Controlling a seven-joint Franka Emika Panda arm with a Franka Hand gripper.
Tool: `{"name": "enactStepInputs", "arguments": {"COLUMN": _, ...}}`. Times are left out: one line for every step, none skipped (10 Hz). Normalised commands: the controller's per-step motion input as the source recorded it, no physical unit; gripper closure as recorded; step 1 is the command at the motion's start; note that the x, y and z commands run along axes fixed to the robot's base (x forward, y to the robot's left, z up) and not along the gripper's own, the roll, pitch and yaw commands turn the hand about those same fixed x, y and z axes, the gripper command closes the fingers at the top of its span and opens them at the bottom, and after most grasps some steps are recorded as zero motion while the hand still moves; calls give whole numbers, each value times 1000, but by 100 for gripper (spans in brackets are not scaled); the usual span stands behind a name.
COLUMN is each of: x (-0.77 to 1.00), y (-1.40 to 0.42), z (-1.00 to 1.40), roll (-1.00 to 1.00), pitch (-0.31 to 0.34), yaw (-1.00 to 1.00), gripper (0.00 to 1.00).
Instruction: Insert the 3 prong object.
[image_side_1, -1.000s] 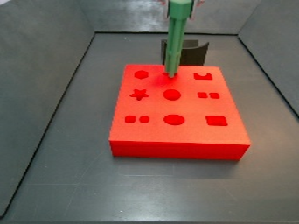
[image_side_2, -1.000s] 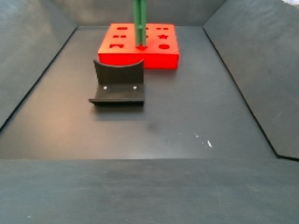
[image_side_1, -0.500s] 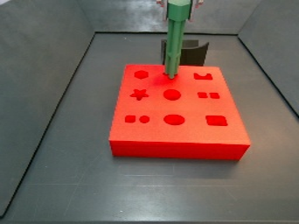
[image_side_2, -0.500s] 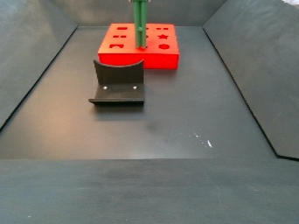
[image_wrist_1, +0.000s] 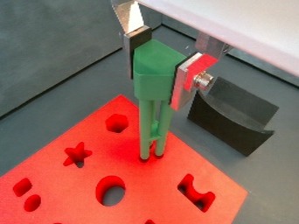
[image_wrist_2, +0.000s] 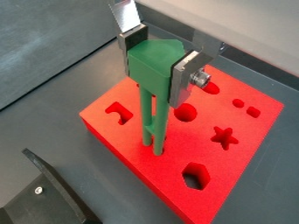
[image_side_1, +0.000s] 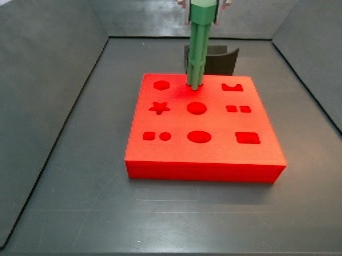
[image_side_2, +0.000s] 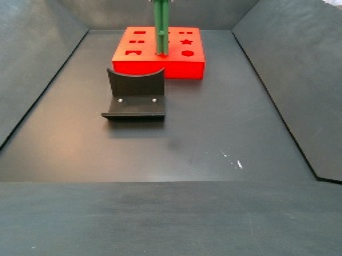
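Observation:
My gripper (image_wrist_1: 163, 66) is shut on the thick head of the 3 prong object (image_wrist_1: 152, 131), a long bright green ridged peg. It holds the peg upright over the red board (image_wrist_1: 158, 179). The peg's lower ends reach the board's top in the row nearest the fixture, between the hexagon hole (image_wrist_1: 117, 123) and the notched hole (image_wrist_1: 197, 188). I cannot tell whether they are inside a hole. Gripper (image_wrist_2: 160, 66), peg (image_wrist_2: 152, 118) and board (image_wrist_2: 257, 131) show in both wrist views. In both side views the peg (image_side_1: 197, 50) (image_side_2: 160, 25) stands on the board (image_side_1: 201, 160) (image_side_2: 187, 68); the gripper (image_side_1: 203, 5) sits at the frame edge.
The fixture (image_side_1: 221, 58), a dark curved bracket on a base plate, stands on the floor right beside the board's edge, and shows in the other views too (image_side_2: 134, 95) (image_wrist_1: 228, 118) (image_wrist_2: 41, 188). Grey walls (image_side_1: 54, 90) enclose the dark floor (image_side_2: 174, 150).

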Motion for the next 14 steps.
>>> {"name": "enactStepInputs", "arguments": {"x": 131, "y": -86, "z": -69, "roll": 0, "pitch": -41, "yaw": 57, "gripper": 100}}
{"name": "enactStepInputs", "arguments": {"x": 46, "y": -83, "z": -109, "roll": 0, "pitch": -50, "yaw": 17, "gripper": 100}}
{"name": "enactStepInputs", "arguments": {"x": 0, "y": 0, "z": -120, "roll": 1, "pitch": -40, "yaw": 0, "gripper": 100}}
{"name": "enactStepInputs", "arguments": {"x": 0, "y": 0, "z": 0, "roll": 16, "pitch": 0, "yaw": 0, "gripper": 100}}
{"name": "enactStepInputs", "arguments": {"x": -154, "y": 0, "z": -669, "roll": 147, "pitch": -26, "yaw": -43, "gripper": 100}}
{"name": "enactStepInputs", "arguments": {"x": -151, "y": 0, "z": -786, "roll": 94, "pitch": -76, "yaw": -43, "gripper": 100}}
{"name": "enactStepInputs", "arguments": {"x": -43, "y": -29, "z": -654, "roll": 107, "pitch": -54, "yaw": -17, "gripper": 100}}
{"name": "enactStepInputs", "arguments": {"x": 0, "y": -71, "z": -517, "roll": 100, "pitch": -27, "yaw": 0, "gripper": 100}}
{"name": "enactStepInputs", "arguments": {"x": 0, "y": -83, "z": -443, "roll": 80, "pitch": -20, "yaw": 0, "gripper": 100}}
{"name": "enactStepInputs", "arguments": {"x": 0, "y": -83, "z": -480, "roll": 53, "pitch": -43, "yaw": 0, "gripper": 100}}
{"name": "enactStepInputs", "arguments": {"x": 0, "y": 0, "z": -217, "roll": 4, "pitch": -23, "yaw": 0, "gripper": 100}}
{"name": "enactStepInputs", "arguments": {"x": 0, "y": 0, "z": 0, "roll": 6, "pitch": 0, "yaw": 0, "gripper": 100}}
{"name": "enactStepInputs", "arguments": {"x": 0, "y": 0, "z": 0, "roll": 43, "pitch": 0, "yaw": 0, "gripper": 100}}
{"name": "enactStepInputs", "arguments": {"x": 0, "y": 0, "z": 0, "roll": 23, "pitch": 0, "yaw": 0, "gripper": 100}}
